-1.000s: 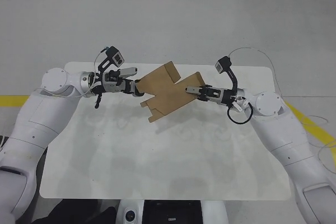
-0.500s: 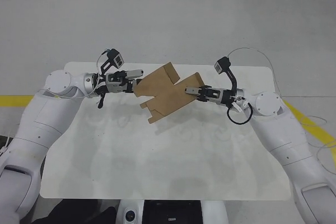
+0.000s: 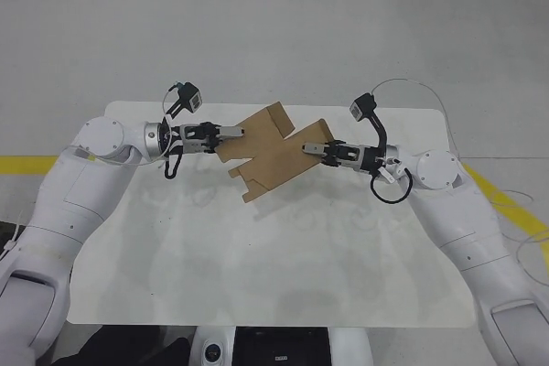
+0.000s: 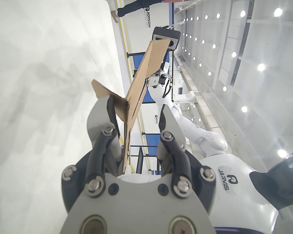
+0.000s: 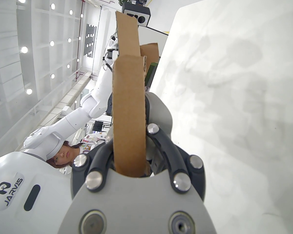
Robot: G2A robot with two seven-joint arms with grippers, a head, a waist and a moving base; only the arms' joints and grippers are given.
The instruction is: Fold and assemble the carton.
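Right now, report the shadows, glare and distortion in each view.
Top view: even light, with only a faint, soft shadow of the carton on the table. Left wrist view: the ceiling lamps glare brightly, the wide lens bends the table edge, and the carton's shadow is pale. Right wrist view: the same glare from the ceiling lamps, with grey, smudged shadows on the table.

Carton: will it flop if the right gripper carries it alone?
Probably stiff: the carton looks flat aloft with the right gripper shut on it, the left gripper open. Likely light: thin cardboard. Its bent flap may hinge if pushed.
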